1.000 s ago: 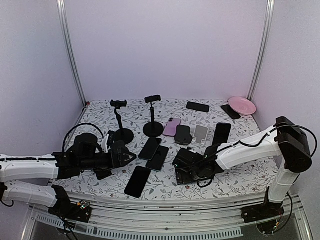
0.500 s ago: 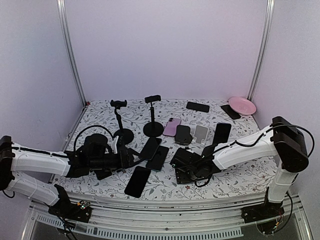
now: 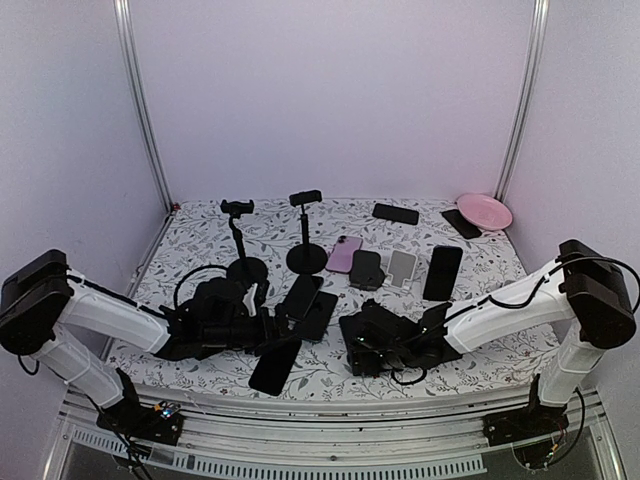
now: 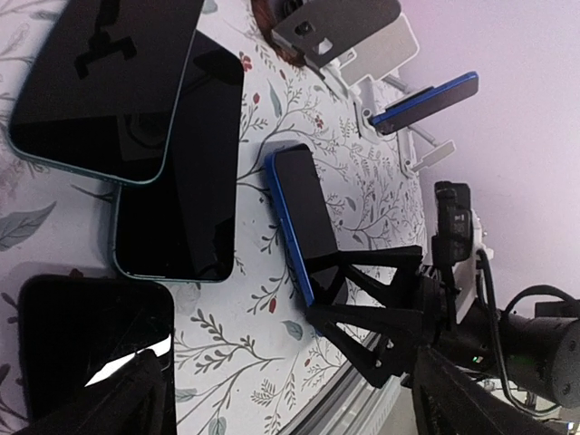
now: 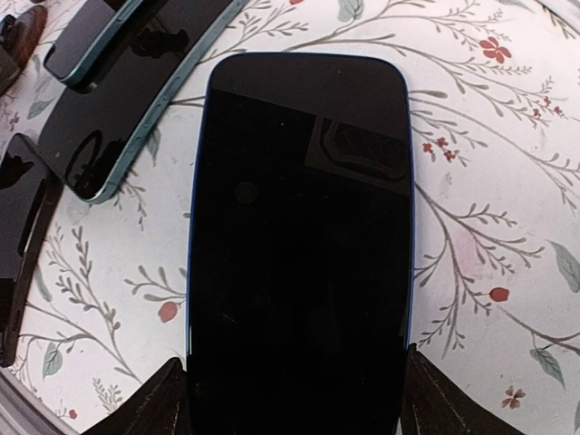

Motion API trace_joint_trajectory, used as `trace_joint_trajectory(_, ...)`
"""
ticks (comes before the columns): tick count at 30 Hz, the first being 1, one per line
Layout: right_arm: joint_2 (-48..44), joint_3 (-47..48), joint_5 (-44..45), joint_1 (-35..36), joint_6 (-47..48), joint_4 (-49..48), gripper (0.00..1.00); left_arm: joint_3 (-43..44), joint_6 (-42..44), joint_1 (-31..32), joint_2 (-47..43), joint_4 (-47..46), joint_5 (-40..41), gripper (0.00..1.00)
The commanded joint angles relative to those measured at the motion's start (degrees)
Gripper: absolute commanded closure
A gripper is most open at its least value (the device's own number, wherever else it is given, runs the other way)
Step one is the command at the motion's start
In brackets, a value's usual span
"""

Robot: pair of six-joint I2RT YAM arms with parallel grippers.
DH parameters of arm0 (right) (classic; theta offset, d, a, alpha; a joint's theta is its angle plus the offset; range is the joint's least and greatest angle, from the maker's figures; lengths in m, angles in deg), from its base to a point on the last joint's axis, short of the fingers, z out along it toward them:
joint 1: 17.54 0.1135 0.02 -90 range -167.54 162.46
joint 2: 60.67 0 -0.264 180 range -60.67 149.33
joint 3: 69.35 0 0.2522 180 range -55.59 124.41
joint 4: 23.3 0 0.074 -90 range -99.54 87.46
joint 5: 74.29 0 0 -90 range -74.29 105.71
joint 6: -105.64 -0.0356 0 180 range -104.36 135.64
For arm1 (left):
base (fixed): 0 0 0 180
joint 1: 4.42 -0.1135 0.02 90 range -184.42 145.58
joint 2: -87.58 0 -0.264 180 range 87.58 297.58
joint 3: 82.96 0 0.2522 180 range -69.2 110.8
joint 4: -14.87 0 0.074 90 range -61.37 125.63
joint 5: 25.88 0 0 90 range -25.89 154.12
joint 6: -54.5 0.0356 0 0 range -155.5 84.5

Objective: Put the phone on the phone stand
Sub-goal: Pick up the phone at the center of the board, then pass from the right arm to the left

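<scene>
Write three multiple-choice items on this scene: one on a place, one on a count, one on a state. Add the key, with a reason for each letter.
1. Where does the pink plate sit?
A. In the far right corner of the table
B. At the near left edge
C. Between the two arms

2. How many tall phone stands are upright?
A. One
B. Two
C. Four

3. How is the blue-edged phone that the right tool straddles?
A. Flat on the table, screen up
B. Clamped in a stand
C. Leaning against the back wall

Key:
1 A: the top view shows it at the back on the right.
2 B: two poles with clamps rise side by side at the back.
3 A: the right wrist view looks straight down on its dark screen, with table around it.
</scene>
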Motion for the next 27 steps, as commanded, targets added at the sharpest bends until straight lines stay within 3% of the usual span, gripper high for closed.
trace_joint_trajectory(1,-2.95,-3.83,-4.42,1.37,0.03,-9.99,0.34,1.89,-3.83,1.40,3.89,-4.79,1.02,0.06)
trace_joint_trajectory(7,-4.14,-6.23,-5.46,2.50,0.11,-15.36,0.35,5.91,-5.49,2.44,11.28,-7.70,-0.43,0.16)
trace_joint_trajectory(13,-6.01,-9.11,-6.68,2.61,-0.76,-20.05,0.34,9.53,-7.12,3.96,18.82,-10.01,-1.43,0.31)
trace_joint_trajectory(27,-7.93,-9.60,-6.86,2.75,0.18,-20.79,0.35,14.66,-8.15,5.66,25.87,-11.55,-3.01,0.65)
